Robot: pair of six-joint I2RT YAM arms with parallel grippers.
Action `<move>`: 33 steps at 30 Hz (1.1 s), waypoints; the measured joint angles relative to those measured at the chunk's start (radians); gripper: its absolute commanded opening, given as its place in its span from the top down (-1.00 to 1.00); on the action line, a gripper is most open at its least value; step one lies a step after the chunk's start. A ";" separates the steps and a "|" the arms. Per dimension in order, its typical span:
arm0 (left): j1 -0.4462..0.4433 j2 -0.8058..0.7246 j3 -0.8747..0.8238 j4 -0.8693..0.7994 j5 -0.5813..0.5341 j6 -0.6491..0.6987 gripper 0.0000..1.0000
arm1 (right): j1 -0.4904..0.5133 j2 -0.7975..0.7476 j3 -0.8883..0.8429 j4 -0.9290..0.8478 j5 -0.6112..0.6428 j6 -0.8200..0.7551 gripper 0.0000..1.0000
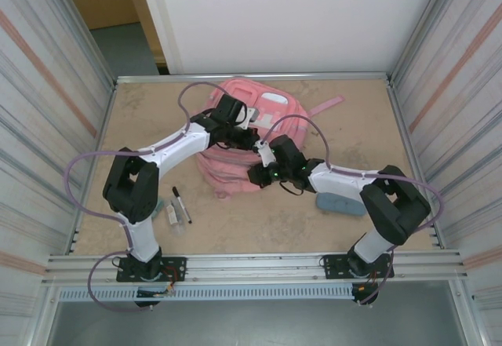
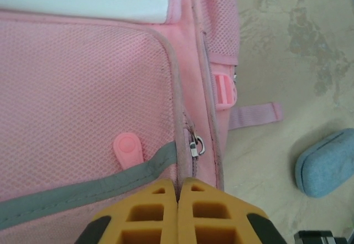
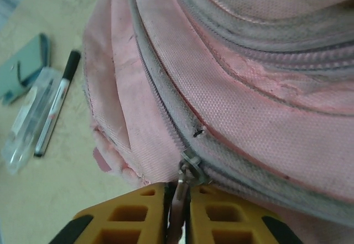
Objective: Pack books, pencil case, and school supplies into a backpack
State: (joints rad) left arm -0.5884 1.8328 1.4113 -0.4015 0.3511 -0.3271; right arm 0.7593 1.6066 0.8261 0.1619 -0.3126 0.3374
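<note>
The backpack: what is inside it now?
The inside of the backpack is hidden: pink fabric and closed zip lines cover it. The right pincer is slightly open around a zip pull. Outside, on the table, lie the pencil case and the marker.

Both arms are shown mounted side by side, bent at the elbow and converging inward. The left arm (image 1: pixel 169 151) is extended forward and to the right; the left gripper (image 2: pixel 178 193) is seen with its pads pressed together. The right arm (image 1: pixel 345 180) is reached leftward; the right gripper (image 3: pixel 178 195) is slightly open around a zip pull (image 3: pixel 182 178).
</note>
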 measured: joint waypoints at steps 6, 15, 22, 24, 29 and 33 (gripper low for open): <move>0.007 0.010 -0.009 0.076 -0.002 -0.038 0.94 | 0.105 -0.005 -0.060 0.123 0.054 0.040 0.08; 0.007 0.003 -0.053 0.180 0.024 -0.044 0.81 | 0.036 -0.311 -0.196 -0.016 0.158 0.032 -0.18; 0.013 -0.032 -0.082 0.187 0.024 -0.036 1.00 | -0.166 -0.378 -0.171 -0.150 0.241 0.203 -0.23; 0.014 -0.034 -0.082 0.188 0.026 -0.037 1.00 | -0.208 -0.353 -0.148 -0.163 0.237 0.280 -0.23; 0.014 -0.034 -0.082 0.190 0.029 -0.037 1.00 | -0.178 -0.246 -0.078 -0.114 0.235 0.455 -0.25; 0.016 -0.034 -0.082 0.191 0.034 -0.038 1.00 | -0.164 -0.134 -0.006 -0.064 0.227 0.566 -0.21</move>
State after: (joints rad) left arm -0.5720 1.7988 1.3289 -0.2108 0.3851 -0.3653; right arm 0.5953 1.4723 0.8200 0.0975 -0.0860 0.9035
